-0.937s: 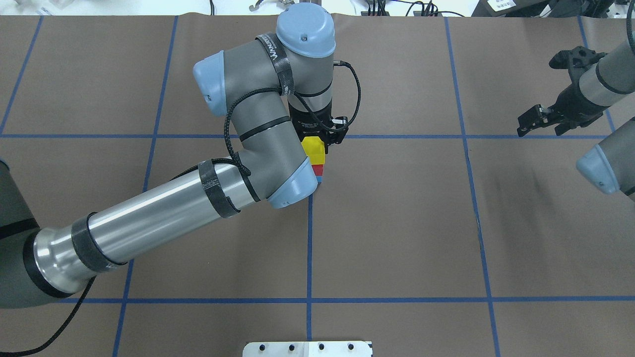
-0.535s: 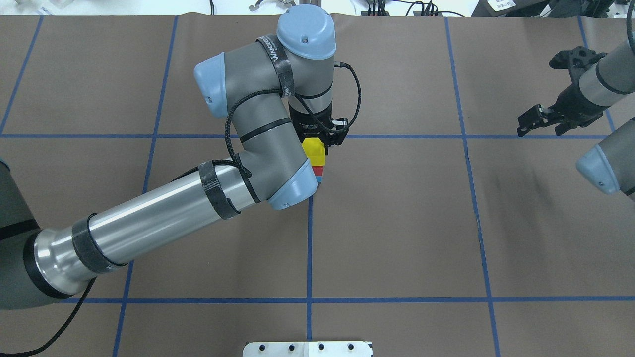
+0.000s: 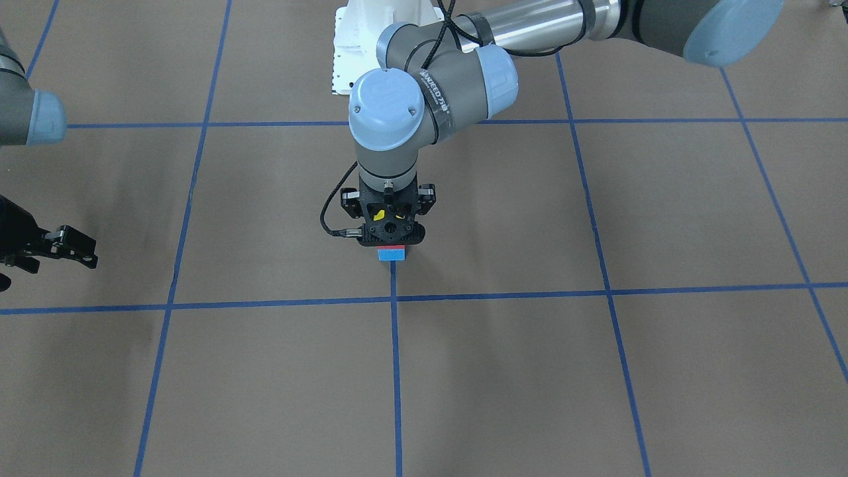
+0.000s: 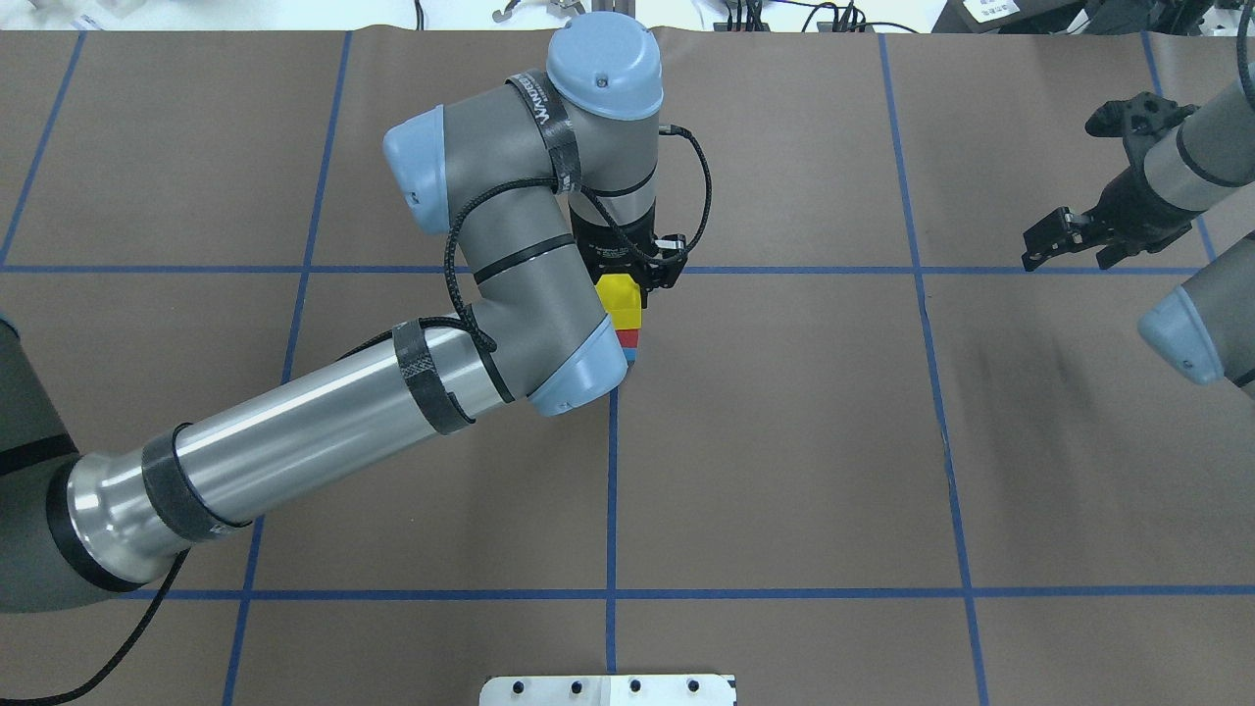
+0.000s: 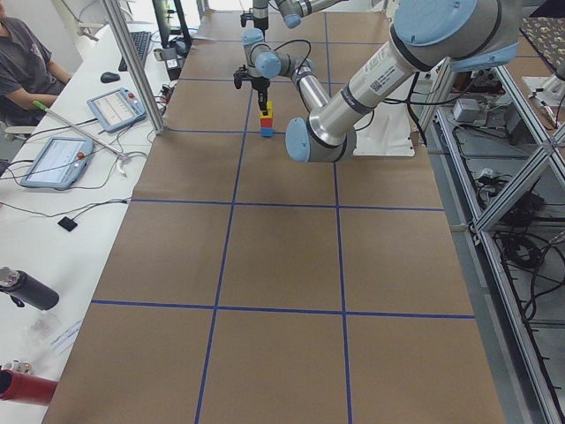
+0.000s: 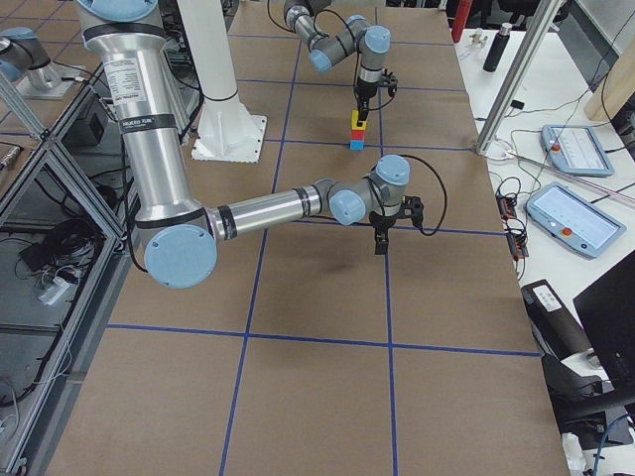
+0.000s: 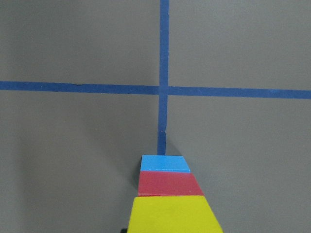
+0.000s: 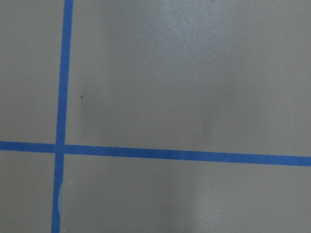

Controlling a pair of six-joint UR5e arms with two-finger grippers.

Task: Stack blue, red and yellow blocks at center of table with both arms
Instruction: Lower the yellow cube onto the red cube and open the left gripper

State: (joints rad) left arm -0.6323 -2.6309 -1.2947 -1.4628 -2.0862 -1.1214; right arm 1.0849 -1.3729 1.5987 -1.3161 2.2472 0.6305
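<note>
The three blocks stand as one stack near the table's [image 4: 784, 441] centre, beside a tape crossing: blue block [image 7: 165, 163] at the bottom, red block [image 7: 168, 183] in the middle, yellow block [image 7: 170, 213] on top. From overhead the yellow block [image 4: 621, 297] shows just below my left gripper [image 4: 627, 282], which points straight down and is shut on it. The front view shows only the red block [image 3: 391, 248] and blue block [image 3: 391, 256] under the left gripper [image 3: 391, 238]. My right gripper [image 4: 1069, 257] hangs open and empty far to the right.
The white pedestal base [image 4: 608, 689] sits at the near table edge. The left arm's elbow [image 4: 578, 368] is raised high, well away from the stack. Beyond the far table edge is a bench with tablets [image 5: 57, 159], and a person [image 5: 26, 62] sits there.
</note>
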